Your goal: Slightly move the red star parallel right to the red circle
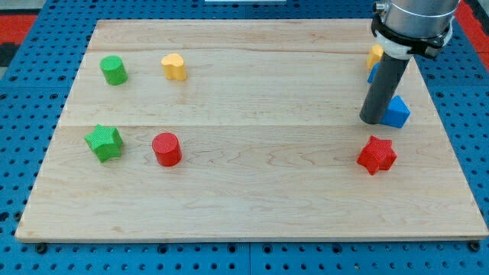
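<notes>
The red star lies on the wooden board at the view's right, below the middle. The red circle stands at the view's left, at about the same height. My tip rests on the board just above the red star, a short gap apart from it, and beside the left edge of a blue block.
A green circle and a yellow heart sit at the top left. A green star lies left of the red circle. A yellow block and another blue piece show partly behind the rod at the top right.
</notes>
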